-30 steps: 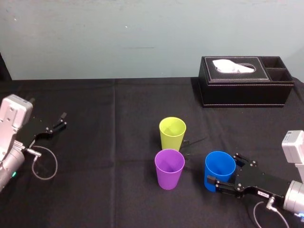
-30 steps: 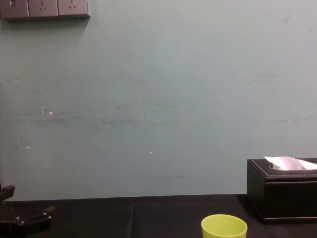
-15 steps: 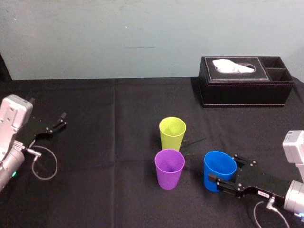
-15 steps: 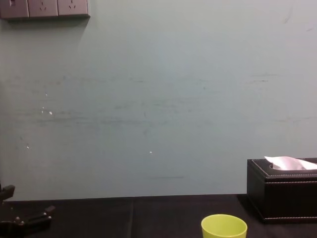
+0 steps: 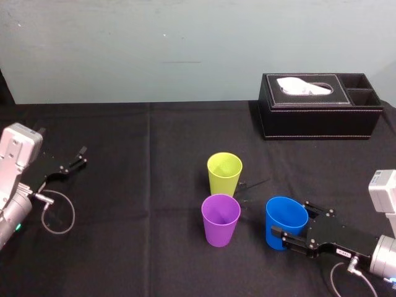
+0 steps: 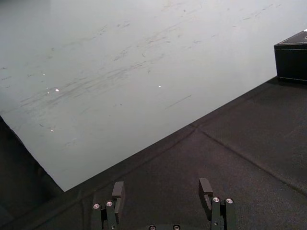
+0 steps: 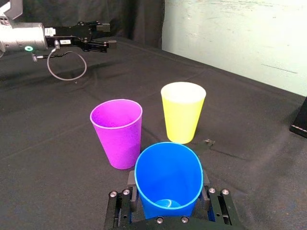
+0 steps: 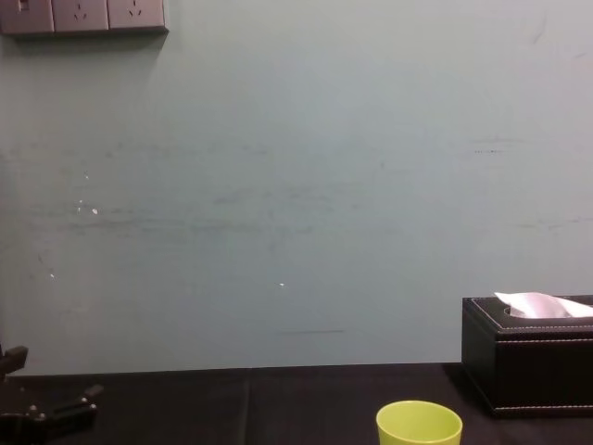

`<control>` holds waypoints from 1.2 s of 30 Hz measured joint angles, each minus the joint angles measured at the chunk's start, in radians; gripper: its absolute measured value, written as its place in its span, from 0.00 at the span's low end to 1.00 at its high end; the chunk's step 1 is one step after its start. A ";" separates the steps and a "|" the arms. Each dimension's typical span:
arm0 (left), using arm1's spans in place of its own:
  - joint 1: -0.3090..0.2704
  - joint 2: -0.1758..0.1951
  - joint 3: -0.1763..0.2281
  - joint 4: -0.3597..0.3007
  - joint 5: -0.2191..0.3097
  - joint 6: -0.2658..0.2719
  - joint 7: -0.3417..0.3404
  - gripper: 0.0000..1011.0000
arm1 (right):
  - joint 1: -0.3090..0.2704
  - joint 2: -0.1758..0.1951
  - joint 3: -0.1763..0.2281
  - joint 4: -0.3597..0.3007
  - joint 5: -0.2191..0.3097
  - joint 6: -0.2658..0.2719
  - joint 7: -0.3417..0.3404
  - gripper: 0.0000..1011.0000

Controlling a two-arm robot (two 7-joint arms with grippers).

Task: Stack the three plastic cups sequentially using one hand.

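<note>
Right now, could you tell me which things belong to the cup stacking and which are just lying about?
Job: blue cup, gripped by the right gripper; purple cup; lime-green cup.
Lying about: black tissue box; left gripper, parked open on the far left.

Green cup (image 5: 224,172), purple cup (image 5: 220,219), blue cup (image 5: 285,222) (mouths up), close together.

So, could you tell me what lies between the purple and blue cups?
Bare black cloth, in the head view, from purple cup to the blue cup in the right claw.
</note>
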 joint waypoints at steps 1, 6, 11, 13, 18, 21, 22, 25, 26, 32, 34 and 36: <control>0.000 0.000 0.000 0.000 0.000 0.000 0.000 1.00 | 0.000 0.000 0.000 0.000 0.000 0.000 0.000 0.72; 0.000 0.000 0.000 0.000 0.000 0.000 0.000 1.00 | -0.015 0.007 0.012 -0.029 -0.003 0.010 -0.021 0.72; 0.000 0.000 0.000 0.000 0.000 0.000 0.000 1.00 | -0.033 0.025 0.035 -0.080 0.002 0.045 -0.046 0.72; 0.000 0.000 0.000 0.000 0.000 0.000 0.000 1.00 | -0.041 0.036 0.049 -0.110 0.011 0.071 -0.058 0.72; 0.000 0.000 0.000 0.000 0.000 0.000 0.000 1.00 | -0.045 0.059 0.073 -0.170 0.036 0.122 -0.068 0.72; 0.000 0.000 0.000 0.000 0.000 0.000 0.000 1.00 | -0.030 0.073 0.082 -0.209 0.054 0.150 -0.067 0.72; 0.000 0.000 0.000 0.000 0.000 0.000 0.000 1.00 | -0.024 0.074 0.082 -0.217 0.056 0.156 -0.067 0.72; 0.000 0.000 0.000 0.000 0.000 0.000 0.000 1.00 | 0.002 0.077 0.078 -0.236 0.063 0.177 -0.069 0.72; 0.000 0.000 0.000 0.000 0.000 0.000 0.000 1.00 | 0.010 0.077 0.075 -0.239 0.065 0.182 -0.069 0.72; 0.000 0.000 0.000 0.000 0.000 0.000 0.000 1.00 | 0.076 0.064 0.045 -0.248 0.064 0.222 -0.084 0.72; 0.000 0.000 0.000 0.000 0.000 0.000 0.000 1.00 | 0.106 0.054 0.027 -0.246 0.060 0.239 -0.091 0.72; 0.000 0.000 0.000 0.000 0.000 0.000 0.000 1.00 | 0.143 0.040 0.004 -0.238 0.052 0.258 -0.097 0.72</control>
